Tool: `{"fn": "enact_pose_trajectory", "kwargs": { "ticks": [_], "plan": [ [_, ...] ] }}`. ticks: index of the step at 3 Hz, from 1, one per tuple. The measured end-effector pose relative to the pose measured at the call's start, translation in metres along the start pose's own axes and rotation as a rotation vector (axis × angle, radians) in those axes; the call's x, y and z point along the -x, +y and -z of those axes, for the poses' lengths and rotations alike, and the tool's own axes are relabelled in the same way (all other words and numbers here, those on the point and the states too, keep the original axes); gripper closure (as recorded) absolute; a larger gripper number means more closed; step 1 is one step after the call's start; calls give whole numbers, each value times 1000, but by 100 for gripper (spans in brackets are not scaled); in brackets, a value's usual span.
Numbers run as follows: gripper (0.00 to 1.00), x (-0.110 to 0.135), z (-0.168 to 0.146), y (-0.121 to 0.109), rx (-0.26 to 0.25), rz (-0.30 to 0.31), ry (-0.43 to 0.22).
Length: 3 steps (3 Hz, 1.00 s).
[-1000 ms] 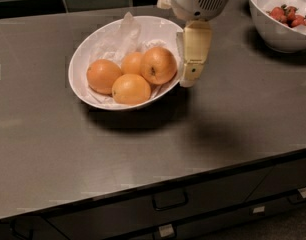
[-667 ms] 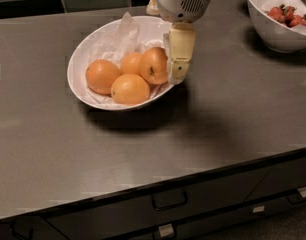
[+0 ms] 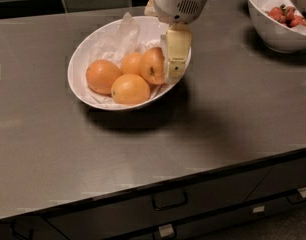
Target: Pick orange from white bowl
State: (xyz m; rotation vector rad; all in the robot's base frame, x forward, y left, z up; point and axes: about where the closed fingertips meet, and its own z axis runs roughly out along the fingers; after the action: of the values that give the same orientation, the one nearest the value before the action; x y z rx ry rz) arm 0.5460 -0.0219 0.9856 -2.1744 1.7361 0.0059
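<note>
The white bowl (image 3: 76,64), wide, shallow and lined with crinkled white paper, sits on the dark counter at the upper middle. It holds the orange (image 3: 152,65), deep orange with a dark stem dimple, on its right side. Three paler oranges lie left of it (image 3: 102,75), in front of it (image 3: 130,89) and behind it (image 3: 131,62). My gripper (image 3: 174,66) reaches down from the top over the bowl's right side. Its cream-coloured tip hovers above the bowl, hiding the right side of the orange.
A deeper white bowl with red fruit (image 3: 278,31) stands at the counter's back right corner. The counter's front edge (image 3: 193,176) runs across below, with drawer handles (image 3: 169,200) under it. A dark tiled wall runs along the back.
My gripper has moved left and down, from beside the bowl's right rim to above the bowl, not yet touching the orange. The oranges have hardly shifted.
</note>
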Motion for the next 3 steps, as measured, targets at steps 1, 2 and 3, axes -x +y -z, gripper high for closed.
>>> {"fn": "enact_pose_trajectory", "kwargs": {
  "ticks": [1, 2, 3],
  "plan": [
    [0, -6, -15, -8, 26, -12, -10],
    [1, -11, -30, -12, 55, -26, -16],
    [4, -15, -40, -13, 72, -39, -19]
  ]
}}
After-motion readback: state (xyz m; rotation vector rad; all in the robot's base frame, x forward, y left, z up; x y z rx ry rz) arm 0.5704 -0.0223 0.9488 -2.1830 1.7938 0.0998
